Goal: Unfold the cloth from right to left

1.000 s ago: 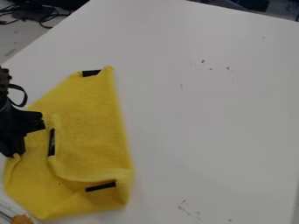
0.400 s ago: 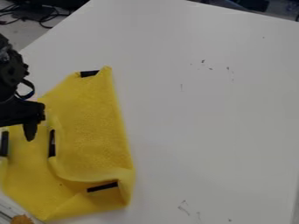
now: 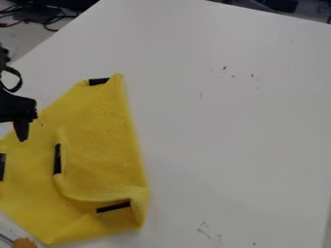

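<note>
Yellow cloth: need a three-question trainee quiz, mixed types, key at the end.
1. True or false: the cloth is spread out flat, with no folds.
2. Multiple choice: where in the view is the gripper?
A) by the left edge
B) by the right edge
C) in the bottom right corner
3. Short answer: how many black strips show on the cloth?

Key: 1 false; 2 A; 3 four.

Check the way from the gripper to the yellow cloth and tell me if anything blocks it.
Nothing visible blocks it: the gripper hangs right at the upper-left part of the cloth. The orange item lies lower down, out of the way.
</note>
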